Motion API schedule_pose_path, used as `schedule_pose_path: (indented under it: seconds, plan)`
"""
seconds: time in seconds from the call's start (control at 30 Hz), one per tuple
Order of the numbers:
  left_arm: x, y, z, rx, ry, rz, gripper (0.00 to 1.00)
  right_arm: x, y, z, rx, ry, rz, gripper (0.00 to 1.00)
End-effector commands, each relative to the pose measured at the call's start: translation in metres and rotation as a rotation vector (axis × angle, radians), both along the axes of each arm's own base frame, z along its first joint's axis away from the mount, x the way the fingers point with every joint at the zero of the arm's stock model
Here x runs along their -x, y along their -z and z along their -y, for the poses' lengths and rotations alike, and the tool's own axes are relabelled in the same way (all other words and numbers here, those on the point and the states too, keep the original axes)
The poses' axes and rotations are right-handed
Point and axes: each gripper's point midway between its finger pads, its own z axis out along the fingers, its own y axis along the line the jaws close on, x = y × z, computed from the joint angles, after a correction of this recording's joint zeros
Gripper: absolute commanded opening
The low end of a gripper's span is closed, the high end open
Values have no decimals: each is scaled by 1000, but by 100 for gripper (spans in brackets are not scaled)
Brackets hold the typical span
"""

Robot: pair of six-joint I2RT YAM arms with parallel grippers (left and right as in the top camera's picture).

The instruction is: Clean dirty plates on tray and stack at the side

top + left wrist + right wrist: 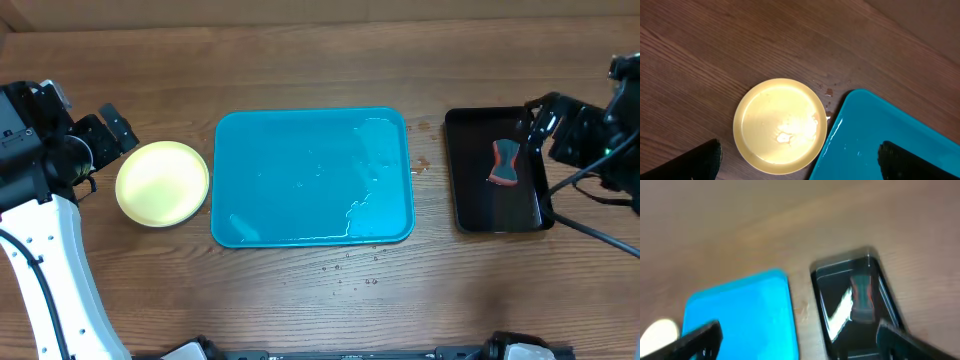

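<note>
Claws of both arms stood wide apart and held nothing. In the overhead view the left claw sat at the left end of the worktop, just far-left of the plate and apart from it. The right claw hung over the far right corner of the black tray.

Between the claws lay the tray, a turquoise plastic rectangle with rounded corners and a raised rim. It was glossy, with a film of water gathered toward its right and near sides. The plate, round, smooth and pale yellow-green, rested on the worktop just left of the tray. Whether its rim touched the tray could not be told, nor whether other plates lay beneath it. The black tray, narrower and glossy, stood apart to the right and carried a waisted red-and-grey sponge. Droplets speckled the brown wood-grain worktop beside the tray's near edge.

The left wrist view alone showed a wet sheen at the plate's centre and further drops by the tray's corner; dark fingers framed its lower corners. The right wrist view, blurred, took in the black tray, the sponge, the tray and a sliver of the plate at lower left.
</note>
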Motion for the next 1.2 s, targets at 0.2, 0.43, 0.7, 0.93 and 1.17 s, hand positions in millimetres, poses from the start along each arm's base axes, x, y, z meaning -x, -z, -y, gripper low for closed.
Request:
schedule_pose_path:
  seconds: [0.2, 0.43, 0.7, 0.93, 1.17]
  plan:
    - [0, 2, 2, 10, 3, -3, 100, 33, 35, -12, 94, -22, 352, 100]
    - [0, 2, 2, 10, 3, -3, 100, 62, 76, 1, 153, 80, 585, 100]
    - [0, 2, 1, 10, 2, -3, 100, 68, 128, 4, 162, 123, 721, 100]
    - [0, 2, 1, 9, 3, -3, 100, 67, 174, -2, 151, 97, 721, 100]
    - [0, 2, 2, 10, 4, -3, 100, 66, 195, -13, 133, 35, 648, 100]
